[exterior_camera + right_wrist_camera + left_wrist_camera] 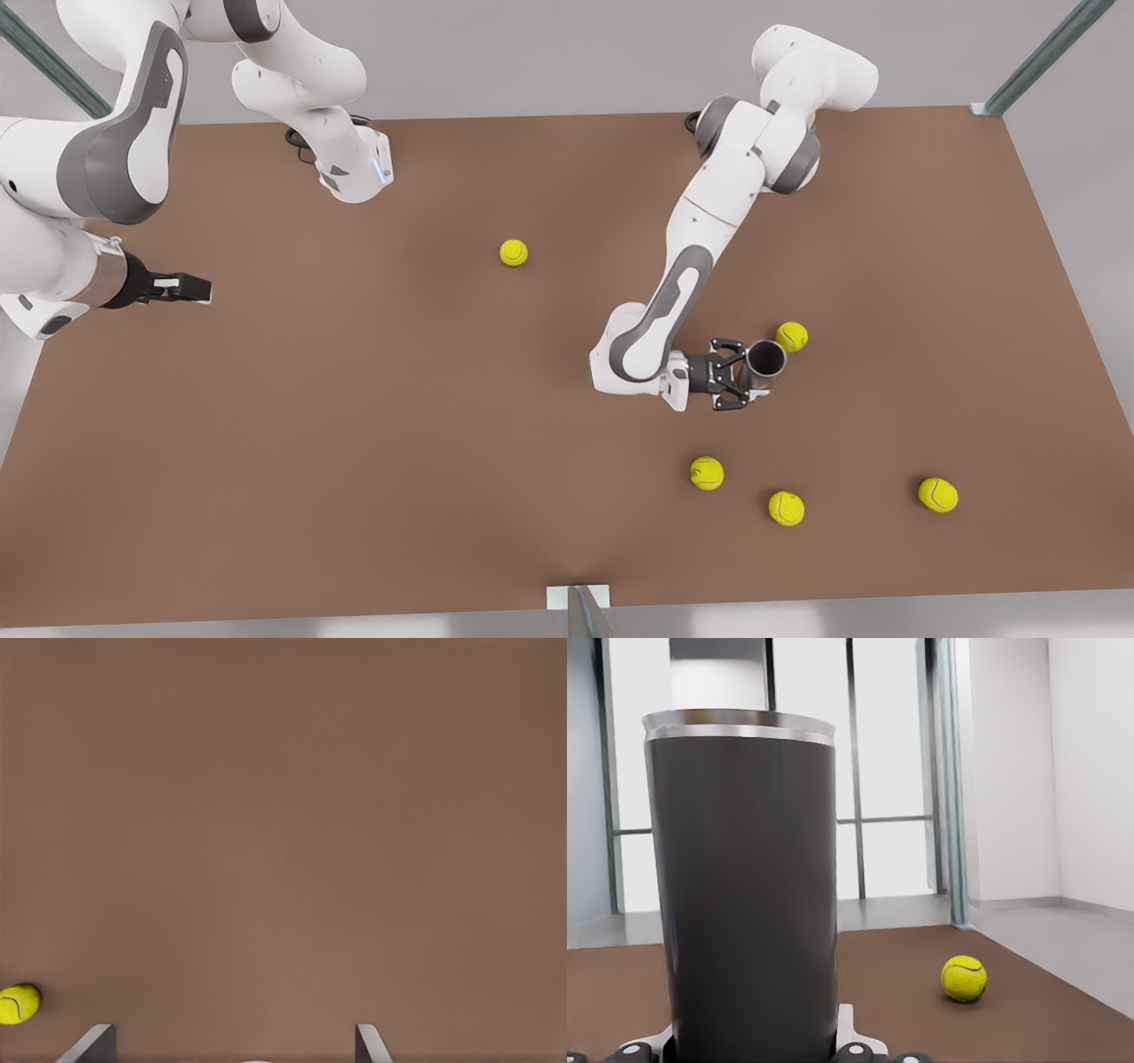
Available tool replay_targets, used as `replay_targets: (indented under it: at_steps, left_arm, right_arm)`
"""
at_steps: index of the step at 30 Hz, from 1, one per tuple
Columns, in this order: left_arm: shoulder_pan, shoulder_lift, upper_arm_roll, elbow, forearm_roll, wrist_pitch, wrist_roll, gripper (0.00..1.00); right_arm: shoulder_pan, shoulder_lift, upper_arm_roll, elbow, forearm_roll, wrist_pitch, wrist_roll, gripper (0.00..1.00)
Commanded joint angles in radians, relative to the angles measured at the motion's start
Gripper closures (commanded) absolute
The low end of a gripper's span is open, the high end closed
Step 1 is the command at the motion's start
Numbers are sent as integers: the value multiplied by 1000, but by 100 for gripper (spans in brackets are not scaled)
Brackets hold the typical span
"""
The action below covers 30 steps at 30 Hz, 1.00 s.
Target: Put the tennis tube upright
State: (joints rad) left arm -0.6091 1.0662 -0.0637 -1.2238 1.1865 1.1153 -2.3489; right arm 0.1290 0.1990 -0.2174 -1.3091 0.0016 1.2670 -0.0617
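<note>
The left gripper [749, 377] is clamped on the tennis tube [764, 363], which stands upright on the table [354, 443] beside a ball [791, 336]. The right gripper [190, 288] waits far left, fingers [89, 1047] apart.

A brown table [354, 443] is seen, on which five tennis balls are scattered: one [514, 252] near the middle, one [792, 336] beside the upright tube [764, 361], and three [707, 472] [786, 509] [937, 494] along the near edge.
</note>
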Motion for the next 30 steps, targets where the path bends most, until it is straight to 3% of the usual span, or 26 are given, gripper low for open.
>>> replay_targets:
  at_steps: [1, 17, 18, 19, 30]
  left_arm:
    - [0, 3, -1, 0, -4, 1, -98, 24]
    - [0, -32, -24, -2, -94, 3, 91, 24]
    - [0, -31, -25, -2, -96, 3, 100, 22]
    - [0, -32, -25, -2, -96, 3, 100, 0]
    - [-1, -31, -31, 0, -97, 1, 95, 0]
  right_arm:
    - [0, -1, -2, 1, 0, 6, 2, 0]
    - [0, 7, 0, 1, 1, 11, 2, 0]
    - [1, 7, 0, 1, 1, 11, 2, 0]
    - [1, 7, 0, 1, 1, 11, 2, 0]
    - [-2, -10, 3, -4, -3, 29, 0, 0]
